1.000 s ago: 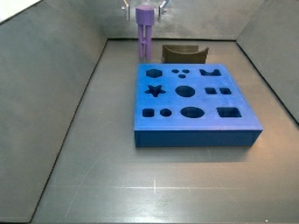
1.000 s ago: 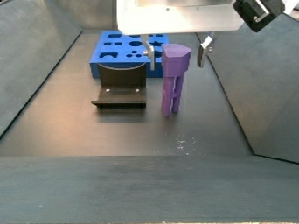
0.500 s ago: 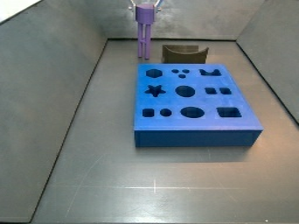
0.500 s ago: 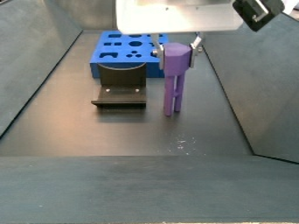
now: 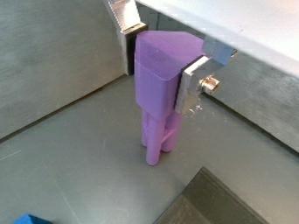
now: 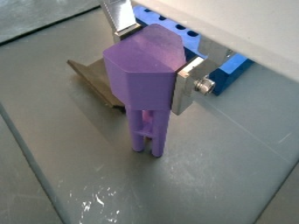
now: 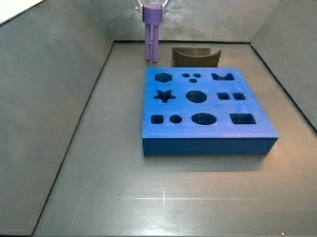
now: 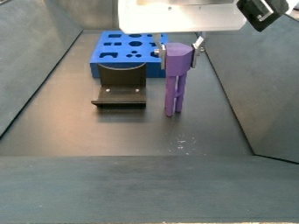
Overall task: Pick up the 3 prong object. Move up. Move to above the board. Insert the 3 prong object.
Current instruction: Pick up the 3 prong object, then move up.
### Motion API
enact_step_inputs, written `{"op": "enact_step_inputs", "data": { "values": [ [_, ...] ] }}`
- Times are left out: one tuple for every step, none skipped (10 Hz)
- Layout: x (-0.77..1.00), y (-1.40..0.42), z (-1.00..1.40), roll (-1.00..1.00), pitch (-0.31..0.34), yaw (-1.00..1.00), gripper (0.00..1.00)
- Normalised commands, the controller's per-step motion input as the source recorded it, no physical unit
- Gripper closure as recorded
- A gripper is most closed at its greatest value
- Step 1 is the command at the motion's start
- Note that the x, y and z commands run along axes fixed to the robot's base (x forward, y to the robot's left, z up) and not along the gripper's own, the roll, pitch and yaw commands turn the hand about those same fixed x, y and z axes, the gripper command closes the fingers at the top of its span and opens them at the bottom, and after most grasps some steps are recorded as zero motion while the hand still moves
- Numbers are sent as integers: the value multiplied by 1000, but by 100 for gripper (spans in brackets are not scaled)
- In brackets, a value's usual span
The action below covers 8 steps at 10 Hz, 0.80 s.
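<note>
No brand, label or lettering can be read anywhere in these views. The floor [image 7: 111, 185] is dull grey metal with faint seams, boxed in by sloping grey walls [image 7: 56, 65]; in a wrist view it shows a wet-looking glare patch.

The gripper [image 5: 162, 45] sits at the far end of the enclosure, beyond the board's back edge in a side view, and its silver fingers [image 5: 195, 73] are clamped on the blocky top of the 3 prong object [image 5: 158, 96], jaws closed to the width of that lavender head. The peg stands upright, prongs pointing down; in a side view [image 8: 176, 79] their tips rest on the floor.

The board [image 7: 205, 111], blue with its dark star, circles, squares and hexagon, lies flat mid-floor, well apart from the peg's tips. The small dark brown holder [image 8: 121, 92] stands between board and camera there, just beside the standing peg [image 6: 146, 96]; the board's blue edge [image 6: 228, 72] peeks behind the gripper [image 6: 149, 44].
</note>
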Motion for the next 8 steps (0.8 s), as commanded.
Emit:
{"op": "enact_step_inputs", "data": {
  "values": [
    [0,0,0,0,0,0,100],
    [0,0,0,0,0,0,100],
    [0,0,0,0,0,0,100],
    [0,0,833,0,0,0,100],
    [11,-56,812,-3,8,-32,100],
    [9,-51,612,9,65,-41,100],
    [12,-40,506,19,81,-39,100],
    [18,-19,283,40,101,-32,100]
  ]
}}
